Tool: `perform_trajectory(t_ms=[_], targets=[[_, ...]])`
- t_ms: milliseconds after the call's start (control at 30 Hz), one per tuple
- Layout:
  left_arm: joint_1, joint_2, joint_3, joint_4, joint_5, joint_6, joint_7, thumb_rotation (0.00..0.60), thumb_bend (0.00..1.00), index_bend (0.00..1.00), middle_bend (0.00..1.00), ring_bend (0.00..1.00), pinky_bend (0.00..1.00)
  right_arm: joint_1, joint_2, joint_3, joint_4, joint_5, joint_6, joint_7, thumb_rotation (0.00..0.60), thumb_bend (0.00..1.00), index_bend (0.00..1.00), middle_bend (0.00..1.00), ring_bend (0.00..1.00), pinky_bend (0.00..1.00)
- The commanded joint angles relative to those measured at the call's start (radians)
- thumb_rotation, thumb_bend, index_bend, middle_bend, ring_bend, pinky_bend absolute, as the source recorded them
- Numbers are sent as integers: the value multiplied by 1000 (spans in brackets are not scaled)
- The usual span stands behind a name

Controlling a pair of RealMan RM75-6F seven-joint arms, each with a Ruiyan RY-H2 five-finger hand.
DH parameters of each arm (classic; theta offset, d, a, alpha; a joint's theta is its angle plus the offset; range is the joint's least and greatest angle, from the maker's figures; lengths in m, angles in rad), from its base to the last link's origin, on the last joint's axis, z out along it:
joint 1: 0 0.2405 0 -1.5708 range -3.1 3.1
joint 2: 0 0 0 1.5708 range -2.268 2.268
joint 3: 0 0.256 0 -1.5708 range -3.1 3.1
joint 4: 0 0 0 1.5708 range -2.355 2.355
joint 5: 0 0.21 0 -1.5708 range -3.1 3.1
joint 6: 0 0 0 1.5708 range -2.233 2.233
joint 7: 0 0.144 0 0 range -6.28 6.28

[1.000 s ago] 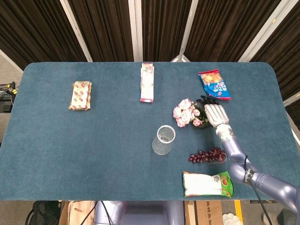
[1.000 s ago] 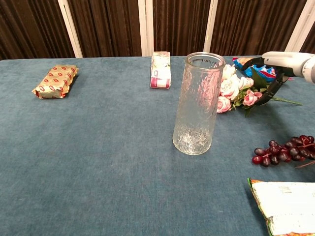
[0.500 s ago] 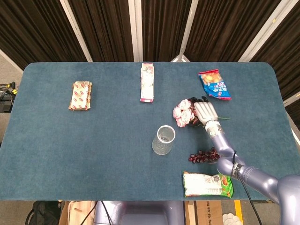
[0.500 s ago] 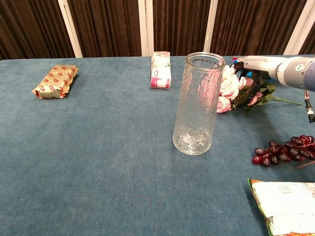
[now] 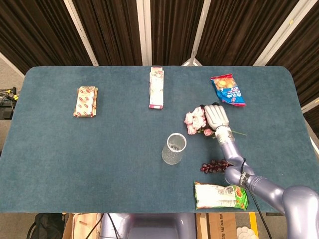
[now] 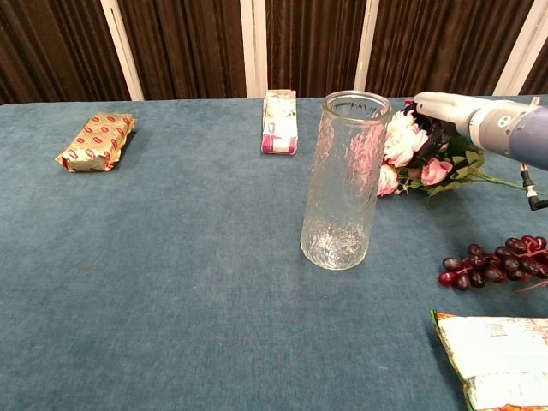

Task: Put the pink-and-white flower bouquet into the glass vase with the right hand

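Note:
The pink-and-white flower bouquet (image 5: pixel 194 120) (image 6: pixel 401 144) lies right of the glass vase (image 5: pixel 174 148) (image 6: pixel 342 184), blooms toward the vase and thin stem trailing right. My right hand (image 5: pixel 217 115) (image 6: pixel 445 110) is on top of its leafy middle, fingers curled down around it, and the blooms look raised slightly off the cloth. The vase stands upright and empty near the table's centre. The left hand shows in neither view.
A bunch of dark grapes (image 5: pixel 219 165) (image 6: pixel 492 261) and a green-and-white packet (image 5: pixel 219 195) (image 6: pixel 497 360) lie under my right forearm. A blue snack bag (image 5: pixel 228 89) sits behind the bouquet. A pink box (image 5: pixel 156 87) (image 6: pixel 280 122) and a yellow packet (image 5: pixel 85 101) (image 6: pixel 97 141) lie farther left.
My right hand moved left over the bouquet and closed its fingers around it. The blooms have tipped up and stayed about as far from the vase.

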Motion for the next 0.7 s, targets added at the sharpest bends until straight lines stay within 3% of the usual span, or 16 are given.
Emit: perform_trajectory(t_ms=[33,333,600,700], targets=[[-1,1,-1,0,-4,-3,0,600,188,151,0,0,23,-10,28,6,-30,-9,-2,20,600,340,415,458,569,207],[1,6,-1,1,0,-6,-24,600,189,151,0,0,23,-71,236,98,-277,-8,-85,242,600,340,421,458,569,210],[8,12,4,3,22,7,-54,600,189,151,0,0,23,-145,425,235,-459,-80,-80,502,600,341,433,459,569,211],[11,11,4,5,27,16,-59,600,189,151,0,0,23,-178,484,310,-531,-103,-56,635,600,340,438,459,569,212]])
